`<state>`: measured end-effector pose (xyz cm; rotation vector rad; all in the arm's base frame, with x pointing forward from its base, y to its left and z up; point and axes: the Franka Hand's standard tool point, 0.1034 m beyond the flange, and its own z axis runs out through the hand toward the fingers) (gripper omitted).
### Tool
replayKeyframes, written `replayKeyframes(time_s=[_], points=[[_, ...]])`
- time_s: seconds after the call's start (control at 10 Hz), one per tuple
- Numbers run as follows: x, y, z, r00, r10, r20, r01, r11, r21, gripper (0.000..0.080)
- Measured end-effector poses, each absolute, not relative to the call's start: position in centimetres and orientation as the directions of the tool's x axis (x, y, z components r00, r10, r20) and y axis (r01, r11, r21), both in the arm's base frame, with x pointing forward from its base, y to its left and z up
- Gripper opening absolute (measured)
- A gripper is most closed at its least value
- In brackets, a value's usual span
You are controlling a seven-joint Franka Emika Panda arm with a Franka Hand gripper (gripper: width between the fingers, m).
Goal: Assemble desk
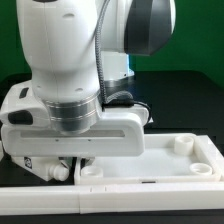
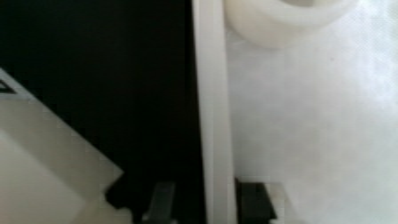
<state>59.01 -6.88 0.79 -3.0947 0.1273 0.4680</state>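
The desk's white panel (image 1: 165, 160) lies flat on the black table at the exterior view's right, rim up, with round sockets (image 1: 181, 147) at its corners. My gripper (image 1: 72, 166) reaches down at the panel's near left end, its fingertips mostly hidden by the hand. In the wrist view the gripper (image 2: 214, 200) is shut on the panel's raised rim (image 2: 214, 100), one dark finger (image 2: 166, 200) on each side. A round socket (image 2: 285, 20) shows further along the panel's floor (image 2: 311, 120). A tagged white piece (image 1: 38, 168), possibly a leg, lies beside the hand.
A long white bar (image 1: 110, 193) runs along the table's front edge, right before the panel. The arm's body fills the upper left of the exterior view. A pale slanted surface (image 2: 45, 165) lies on the black table beside the rim.
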Motion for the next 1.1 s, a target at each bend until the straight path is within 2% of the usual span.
replayKeyframes(time_s=[0.3, 0.7, 0.8, 0.9, 1.0, 1.1], points=[[59.8, -6.9, 1.2, 0.946, -0.076, -0.315, -0.069, -0.997, 0.035, 0.0054], [59.8, -6.9, 1.0, 0.943, -0.064, -0.327, -0.053, -0.998, 0.041, 0.0054], [59.8, -6.9, 1.0, 0.943, -0.064, -0.327, -0.053, -0.998, 0.041, 0.0126], [59.8, -6.9, 1.1, 0.943, -0.063, -0.326, -0.053, -0.998, 0.04, 0.0269], [59.7, -6.7, 2.0, 0.94, -0.062, -0.336, -0.054, -0.998, 0.033, 0.0269], [59.6, -6.5, 4.2, 0.937, -0.062, -0.343, -0.058, -0.998, 0.021, 0.0437]])
